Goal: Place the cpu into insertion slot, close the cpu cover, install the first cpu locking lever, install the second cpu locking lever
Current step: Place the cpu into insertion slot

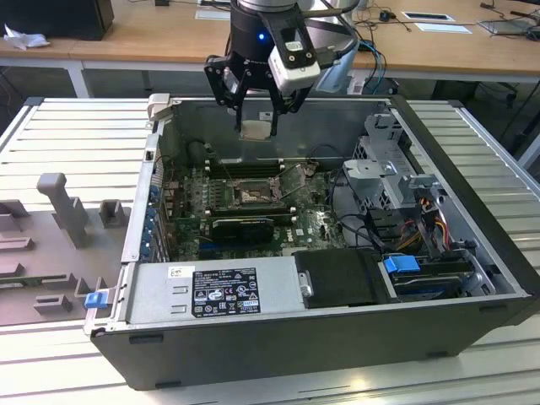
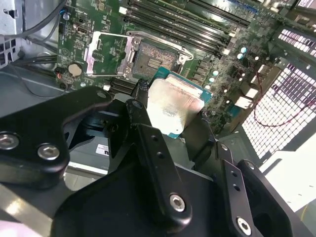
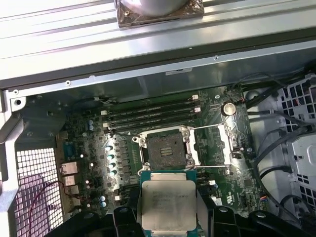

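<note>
The gripper (image 1: 256,126) is clenched on the cpu (image 1: 254,131), its black fingers (image 2: 197,136) pressing against two opposite edges of the chip. It hangs over the back part of an open computer case (image 1: 278,337), above the case's inside and clear of the board below.

The cpu is held flat, with its pale metal top facing up and its green rim showing around it. It is close to square, so no long axis can be told. In the first wrist view its edges run roughly in line with the edges of the socket (image 3: 165,150). In both wrist views the chip sits just beside the socket rather than over it, and it is not yet in the slot.

The socket lies bare on the green board (image 3: 237,182), its dark contact field uncovered. The cpu cover (image 3: 227,148), a thin silvery frame, is swung open to one side of the socket and lies out over the board.

On the far side of the socket from the chip, a row of long memory slots (image 3: 148,116) runs parallel to the socket's edge. In the exterior view a black card (image 1: 243,226) lies on the near side of the socket. The case rests on its side on a ribbed metal table (image 1: 76,126).
</note>
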### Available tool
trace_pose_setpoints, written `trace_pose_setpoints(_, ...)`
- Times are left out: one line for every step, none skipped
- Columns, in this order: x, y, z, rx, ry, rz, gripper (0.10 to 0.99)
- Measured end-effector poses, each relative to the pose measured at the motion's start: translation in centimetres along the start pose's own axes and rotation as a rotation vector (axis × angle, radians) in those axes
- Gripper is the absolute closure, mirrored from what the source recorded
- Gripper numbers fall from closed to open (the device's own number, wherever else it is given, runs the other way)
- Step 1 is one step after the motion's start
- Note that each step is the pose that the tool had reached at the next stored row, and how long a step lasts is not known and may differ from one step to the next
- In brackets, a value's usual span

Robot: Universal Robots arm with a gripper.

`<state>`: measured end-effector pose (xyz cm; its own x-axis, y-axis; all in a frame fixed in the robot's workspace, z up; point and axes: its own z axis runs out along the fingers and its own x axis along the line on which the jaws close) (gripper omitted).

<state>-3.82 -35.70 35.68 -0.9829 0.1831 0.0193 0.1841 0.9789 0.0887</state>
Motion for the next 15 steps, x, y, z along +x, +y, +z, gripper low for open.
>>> trace_pose_setpoints(0.00, 0.00, 0.00, 0.000, -0.0005, 0.005, 0.553)
trace_pose_setpoints(0.00, 0.00, 0.00, 0.000, -0.0013, 0.015, 0.553)
trace_pose_setpoints(0.00, 0.00, 0.00, -0.001, -0.0022, 0.024, 0.553)
trace_pose_setpoints(0.00, 0.00, 0.00, -0.001, -0.0028, 0.032, 0.553)
trace_pose_setpoints(0.00, 0.00, 0.01, -0.001, -0.0038, 0.043, 0.553)
trace_pose_setpoints(0.00, 0.00, 0.01, -0.001, -0.0048, 0.054, 0.553)
trace_pose_setpoints(0.00, 0.00, 0.01, -0.001, -0.0056, 0.063, 0.553)
trace_pose_setpoints(0.00, 0.00, 0.01, -0.001, -0.0064, 0.071, 0.553)
trace_pose_setpoints(0.00, 0.00, 0.02, -0.002, -0.0074, 0.083, 0.553)
trace_pose_setpoints(0.00, -0.01, 0.02, -0.002, -0.0081, 0.091, 0.553)
trace_pose_setpoints(0.00, -0.01, 0.03, -0.002, -0.0090, 0.101, 0.553)
trace_pose_setpoints(0.00, -0.01, 0.04, -0.002, -0.0104, 0.117, 0.553)
trace_pose_setpoints(0.00, -0.01, 0.05, -0.002, -0.0111, 0.125, 0.553)
trace_pose_setpoints(0.00, -0.01, 0.05, -0.002, -0.0117, 0.132, 0.553)
trace_pose_setpoints(0.00, -0.01, 0.05, -0.003, -0.0123, 0.138, 0.553)
